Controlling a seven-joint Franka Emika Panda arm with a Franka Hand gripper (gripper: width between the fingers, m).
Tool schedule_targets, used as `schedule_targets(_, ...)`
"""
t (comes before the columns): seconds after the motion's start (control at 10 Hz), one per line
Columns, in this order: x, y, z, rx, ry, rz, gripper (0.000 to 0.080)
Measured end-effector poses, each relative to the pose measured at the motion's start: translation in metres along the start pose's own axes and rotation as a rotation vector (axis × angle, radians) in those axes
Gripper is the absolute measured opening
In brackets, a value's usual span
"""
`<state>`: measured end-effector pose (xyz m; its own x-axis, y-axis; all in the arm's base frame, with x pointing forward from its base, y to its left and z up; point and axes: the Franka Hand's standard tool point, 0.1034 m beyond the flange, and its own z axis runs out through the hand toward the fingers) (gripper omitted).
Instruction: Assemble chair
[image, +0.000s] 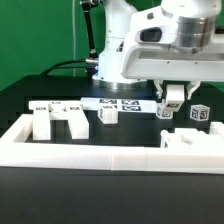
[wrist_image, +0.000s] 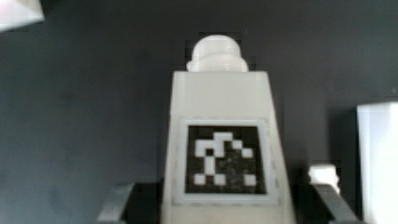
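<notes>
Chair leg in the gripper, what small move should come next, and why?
Probably carry it a little toward the white part beside the border rail. The gripper is shut on the chair leg, its peg points free, and that part lies close by, not yet joined.

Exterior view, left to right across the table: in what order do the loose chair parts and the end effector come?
blocky white part → wider white part → small tagged block → end effector, shut on a pegged tagged part → tagged cube
</notes>
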<state>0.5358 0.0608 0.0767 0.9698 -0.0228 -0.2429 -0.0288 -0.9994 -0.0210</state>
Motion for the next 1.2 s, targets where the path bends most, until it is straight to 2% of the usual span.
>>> schedule_targets(0.2, 0.006, -0.003, -0.003, 0.003, 0.142, -0.007, 0.0291)
schedule_targets(0.4, 0.014, -0.016, -0.034, 0.014, 0.259, -0.025, 0.0291)
schedule_targets(0.5, 0.020, -0.020, -0.045, 0.017, 0.304, -0.033, 0.0291)
schedule_targets(0.6, 0.033, -0.026, -0.054, 0.024, 0.423, -0.042, 0.0291)
schedule_targets(0.7, 0.030, -0.024, -0.047, 0.024, 0.464, -0.042, 0.0291)
schedule_targets(0.9, 0.032, -0.025, -0.048, 0.030, 0.609, -0.047, 0.0291)
schedule_targets(1.0, 0.031, -0.026, -0.046, 0.029, 0.605, -0.050, 0.0291)
schedule_targets(1.1, 0.037, -0.035, -0.054, 0.033, 0.600, -0.062, 0.0291)
schedule_targets(1.2, 0.048, -0.039, -0.060, 0.021, 0.618, -0.111, 0.0291)
